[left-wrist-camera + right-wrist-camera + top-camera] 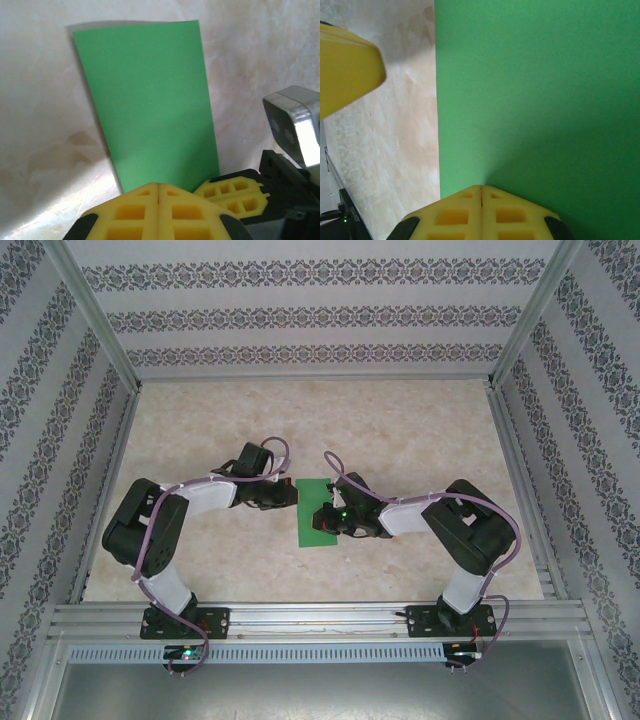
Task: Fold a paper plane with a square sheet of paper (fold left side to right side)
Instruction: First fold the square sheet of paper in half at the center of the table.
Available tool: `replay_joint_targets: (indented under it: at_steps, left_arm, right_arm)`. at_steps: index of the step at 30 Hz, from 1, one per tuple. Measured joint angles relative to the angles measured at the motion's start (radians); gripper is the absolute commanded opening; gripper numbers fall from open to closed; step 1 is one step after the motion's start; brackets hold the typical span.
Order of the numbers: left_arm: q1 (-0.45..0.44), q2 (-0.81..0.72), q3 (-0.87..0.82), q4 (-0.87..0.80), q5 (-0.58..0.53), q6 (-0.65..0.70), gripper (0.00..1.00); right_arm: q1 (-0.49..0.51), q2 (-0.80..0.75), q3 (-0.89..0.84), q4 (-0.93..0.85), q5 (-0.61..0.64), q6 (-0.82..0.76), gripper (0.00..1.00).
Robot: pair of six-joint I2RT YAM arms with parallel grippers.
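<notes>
The square sheet of paper (315, 512) is bright green and lies flat on the table as a narrow upright rectangle, between the two arms. My left gripper (291, 496) is shut, with its yellow tips at the sheet's left edge. In the left wrist view that gripper (158, 184) points at the near end of the paper (150, 95). My right gripper (331, 521) is shut over the sheet's right part. In the right wrist view its tips (481, 186) rest on the green paper (535, 90). A paper plane is out of view.
The tabletop (400, 430) is pale marble, boxed in by patterned walls and an aluminium frame (310, 618) along the near edge. The right gripper's yellow fingers (232, 192) sit close beside the left one. A left finger (345, 70) shows in the right wrist view.
</notes>
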Motion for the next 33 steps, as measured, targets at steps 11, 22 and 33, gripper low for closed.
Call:
replay_joint_targets:
  at_steps: [11,22,33]
  left_arm:
    - [-0.028,0.077,0.0,0.003,0.002,0.0,0.0]
    - [-0.031,0.081,0.0,0.002,-0.015,0.002,0.0]
    - [-0.032,0.08,0.0,0.002,-0.019,0.005,0.0]
  right_arm:
    - [0.0,0.005,0.008,-0.004,-0.001,0.0,0.05]
    - [-0.005,-0.032,0.051,-0.119,0.003,-0.013,0.23]
    - [-0.091,-0.235,-0.024,-0.266,0.01,-0.062,0.4]
